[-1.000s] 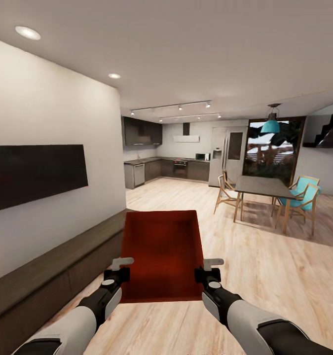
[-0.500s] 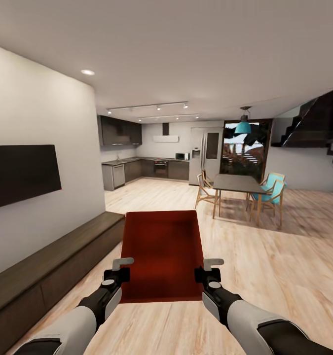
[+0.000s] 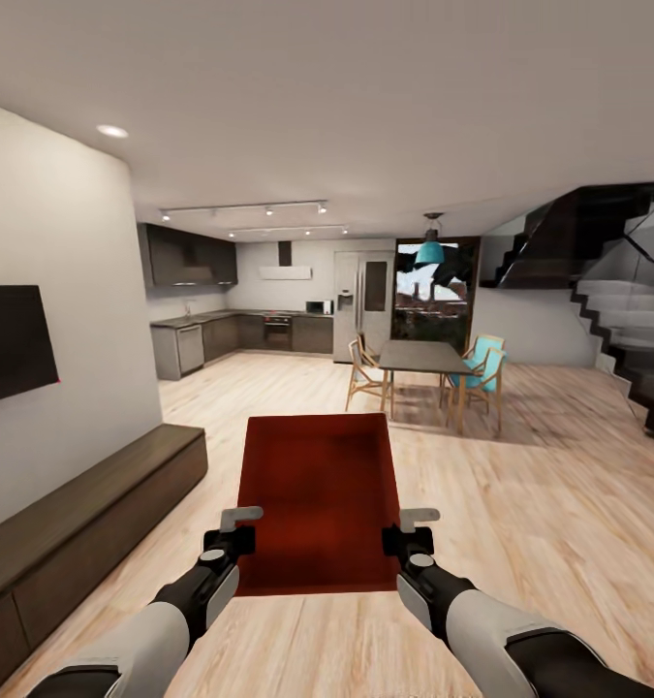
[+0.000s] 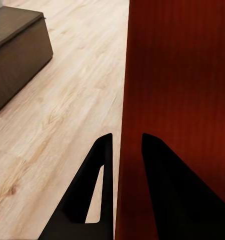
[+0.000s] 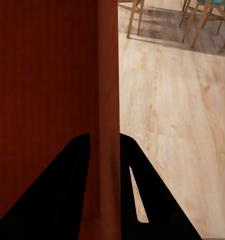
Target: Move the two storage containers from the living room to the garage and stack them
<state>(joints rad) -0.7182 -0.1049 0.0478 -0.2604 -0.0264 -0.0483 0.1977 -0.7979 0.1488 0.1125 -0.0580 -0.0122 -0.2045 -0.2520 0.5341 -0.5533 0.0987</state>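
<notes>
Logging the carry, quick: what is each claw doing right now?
Left claw: shut on the storage container's left wall.
Right claw: shut on its right wall.

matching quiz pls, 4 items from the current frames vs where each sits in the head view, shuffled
Things:
1. storage container
2. low bench
3. dining table
4. staircase

Places:
A. far right of the view
B. along the left wall, under the TV
C. gripped by its side walls between the left end effector and the right end effector
D. centre background, with chairs around it

Pairs: 1-C, 2-B, 3-D, 4-A
</notes>
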